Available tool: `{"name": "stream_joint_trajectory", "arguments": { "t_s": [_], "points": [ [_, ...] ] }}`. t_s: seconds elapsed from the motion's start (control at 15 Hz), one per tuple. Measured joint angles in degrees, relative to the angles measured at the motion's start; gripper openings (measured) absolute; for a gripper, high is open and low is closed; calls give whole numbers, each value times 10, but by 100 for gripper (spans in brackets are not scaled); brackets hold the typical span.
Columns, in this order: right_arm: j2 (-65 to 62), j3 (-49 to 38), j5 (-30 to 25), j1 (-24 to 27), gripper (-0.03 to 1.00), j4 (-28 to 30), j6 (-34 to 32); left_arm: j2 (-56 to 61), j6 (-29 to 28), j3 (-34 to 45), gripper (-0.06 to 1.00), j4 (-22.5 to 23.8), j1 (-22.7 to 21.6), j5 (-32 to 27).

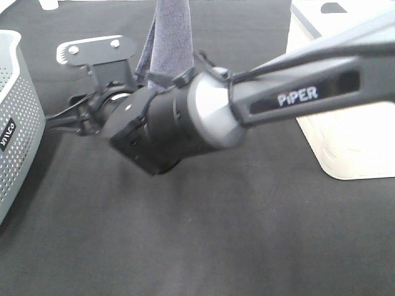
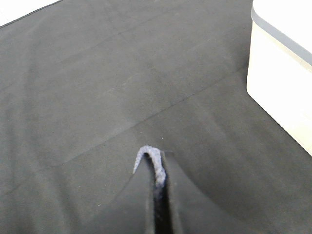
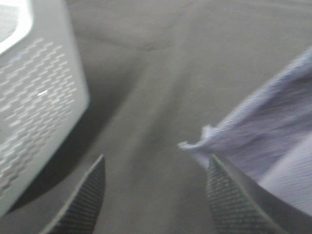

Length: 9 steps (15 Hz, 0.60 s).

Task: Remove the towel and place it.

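Note:
The grey-lavender towel (image 1: 170,37) hangs down from above the top edge of the exterior view, behind my right arm. In the left wrist view my left gripper (image 2: 159,178) is shut on a small fold of the towel (image 2: 148,156), high above the black mat. My right gripper (image 3: 156,200) stands open, and a corner of the towel (image 3: 273,131) hangs just beside one of its fingers (image 3: 229,200) without being pinched. In the exterior view the right gripper (image 1: 65,120) points left, between the towel and the grey basket.
A grey perforated basket (image 1: 15,123) stands at the left edge and shows close to the right gripper (image 3: 34,97). A cream bin (image 1: 345,142) stands at the right, also in the left wrist view (image 2: 278,73). Black mat (image 1: 216,240) covers the table.

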<state>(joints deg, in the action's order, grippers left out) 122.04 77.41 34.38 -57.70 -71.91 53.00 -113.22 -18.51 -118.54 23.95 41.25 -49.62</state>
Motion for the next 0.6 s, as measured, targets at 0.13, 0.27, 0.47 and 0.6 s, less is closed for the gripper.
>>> {"name": "stream_joint_trajectory", "arguments": {
  "t_s": [0.13,0.27,0.47,0.6],
  "points": [
    [0,0,2,32,61,-16,0,0,0,0,0,2,0,0],
    [0,0,4,60,61,-63,20,0,0,0,0,22,0,0],
    [-3,0,5,62,61,-162,175,0,0,0,0,50,-4,0],
    [-7,0,44,62,61,-248,296,0,0,0,0,57,-11,-5]
  ]
}}
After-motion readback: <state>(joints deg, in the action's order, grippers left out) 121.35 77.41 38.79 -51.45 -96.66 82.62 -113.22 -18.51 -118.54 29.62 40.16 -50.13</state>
